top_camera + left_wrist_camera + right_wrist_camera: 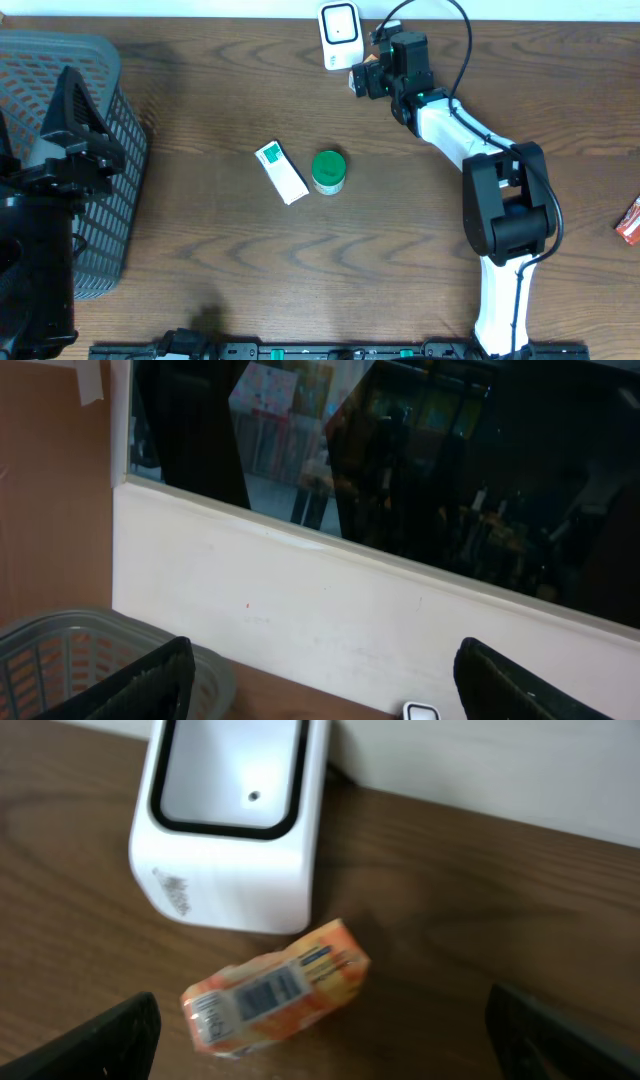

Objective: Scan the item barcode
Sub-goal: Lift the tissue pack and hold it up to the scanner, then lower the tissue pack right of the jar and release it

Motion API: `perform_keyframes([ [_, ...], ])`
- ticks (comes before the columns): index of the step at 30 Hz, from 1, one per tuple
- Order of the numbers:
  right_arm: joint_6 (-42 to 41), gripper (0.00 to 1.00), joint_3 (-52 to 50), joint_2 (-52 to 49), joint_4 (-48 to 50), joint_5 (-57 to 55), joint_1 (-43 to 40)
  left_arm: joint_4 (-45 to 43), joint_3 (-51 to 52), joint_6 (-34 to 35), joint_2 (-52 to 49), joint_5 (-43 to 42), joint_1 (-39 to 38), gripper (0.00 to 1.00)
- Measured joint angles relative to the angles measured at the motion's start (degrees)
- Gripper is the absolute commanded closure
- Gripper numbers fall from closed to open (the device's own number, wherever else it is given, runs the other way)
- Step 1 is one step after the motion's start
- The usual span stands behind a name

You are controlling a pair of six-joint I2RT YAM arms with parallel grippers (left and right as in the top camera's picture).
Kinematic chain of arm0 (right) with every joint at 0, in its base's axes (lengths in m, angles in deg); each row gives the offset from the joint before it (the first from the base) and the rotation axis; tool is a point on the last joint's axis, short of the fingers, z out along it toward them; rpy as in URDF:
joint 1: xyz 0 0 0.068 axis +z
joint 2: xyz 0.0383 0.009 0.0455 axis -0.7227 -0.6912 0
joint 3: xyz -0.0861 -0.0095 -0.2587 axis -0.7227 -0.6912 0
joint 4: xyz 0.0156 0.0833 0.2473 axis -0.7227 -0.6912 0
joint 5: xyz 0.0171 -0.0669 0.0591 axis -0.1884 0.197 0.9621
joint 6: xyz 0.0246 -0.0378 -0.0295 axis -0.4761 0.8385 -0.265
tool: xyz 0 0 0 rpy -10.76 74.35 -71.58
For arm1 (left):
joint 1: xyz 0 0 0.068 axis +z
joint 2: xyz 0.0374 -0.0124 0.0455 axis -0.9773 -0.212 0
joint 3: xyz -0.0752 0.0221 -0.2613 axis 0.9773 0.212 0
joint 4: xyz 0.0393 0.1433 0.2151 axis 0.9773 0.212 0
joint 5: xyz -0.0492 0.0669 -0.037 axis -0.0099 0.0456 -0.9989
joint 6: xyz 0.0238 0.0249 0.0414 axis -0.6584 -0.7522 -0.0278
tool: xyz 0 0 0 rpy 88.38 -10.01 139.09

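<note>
An orange packet [275,990] lies on the wooden table just in front of the white scanner [230,830], its barcode label facing up. It looks blurred. My right gripper [335,1045] is open above it, its fingers wide on either side and not touching it. In the overhead view the right gripper [362,80] hovers next to the scanner [340,30] at the back of the table. Over at the far left, my left gripper [325,690] is open and empty above the basket, facing the wall.
A grey mesh basket [100,90] stands at the left. A white and green box [282,171] and a green-lidded jar [328,171] lie mid-table. A red packet [628,222] sits at the right edge. The wall runs behind the scanner.
</note>
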Motion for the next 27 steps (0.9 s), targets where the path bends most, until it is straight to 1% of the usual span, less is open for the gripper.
perform_keyframes([
  [4,1.42,0.01,0.02,-2.64,2.05,1.73,0.07,0.04,0.0,0.0,0.0,-0.02,0.0,0.17],
  [9,2.34,0.01,0.0,-7.96,8.04,1.95,0.17,0.02,0.0,0.0,0.0,-0.02,0.0,0.17],
  [16,2.64,0.02,0.04,-9.33,13.55,1.92,0.17,0.02,0.0,0.0,0.0,0.0,0.0,0.17],
  [18,2.86,0.07,0.04,-9.35,14.71,1.92,0.17,0.02,0.0,0.0,0.0,0.0,0.0,0.17],
  [21,2.82,0.09,0.09,-9.38,16.37,1.92,0.17,0.0,0.0,0.0,0.0,0.0,0.0,0.17],
  [22,2.8,0.12,0.2,-9.44,16.48,1.92,0.17,0.02,0.0,0.0,0.0,0.0,0.0,0.17],
  [27,2.84,0.39,1.09,-11.85,15.87,2.03,0.17,0.0,0.0,0.0,-0.02,-0.02,0.0,0.17],
])
